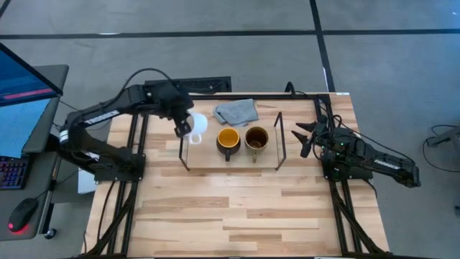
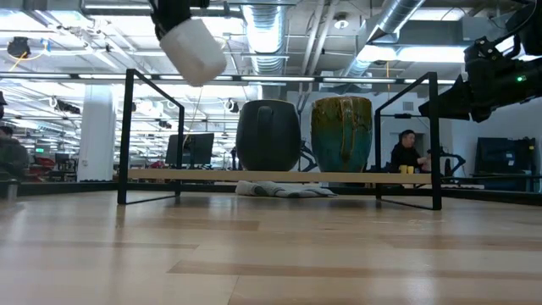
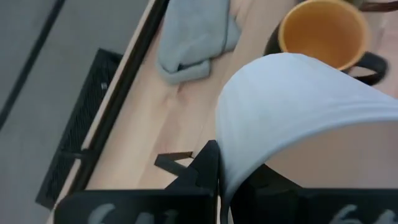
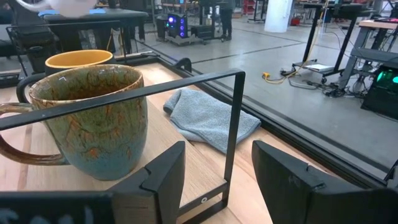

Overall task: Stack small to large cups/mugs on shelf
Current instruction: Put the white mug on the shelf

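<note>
My left gripper [image 1: 184, 129] is shut on the small white mug [image 1: 196, 125], which is held high over the shelf's left end and also shows in the low view [image 2: 194, 51]. The shelf [image 1: 231, 167] has black wire end frames and a wooden base [image 2: 279, 175]. On the base stand the dark mug with the yellow-orange inside [image 1: 228, 139] and the brown mug [image 1: 256, 138], side by side. My right gripper [image 4: 217, 180] is open and empty, just outside the shelf's right end frame [image 4: 233, 124]. My left gripper holds the white mug by its wall at the rim [image 3: 227, 155], one finger [image 3: 205, 168] outside and the other seemingly inside. The fingers come from above, pointing down. The mug [image 2: 194, 51] hangs tilted below them, lifted clear of the shelf and table.
A crumpled grey cloth [image 1: 236, 111] lies on the table behind the shelf. The shelf's left place [image 1: 198, 147] has bare wood. A black metal frame [image 1: 287, 95] edges the table. A person [image 2: 406, 152] sits far off in the room behind.
</note>
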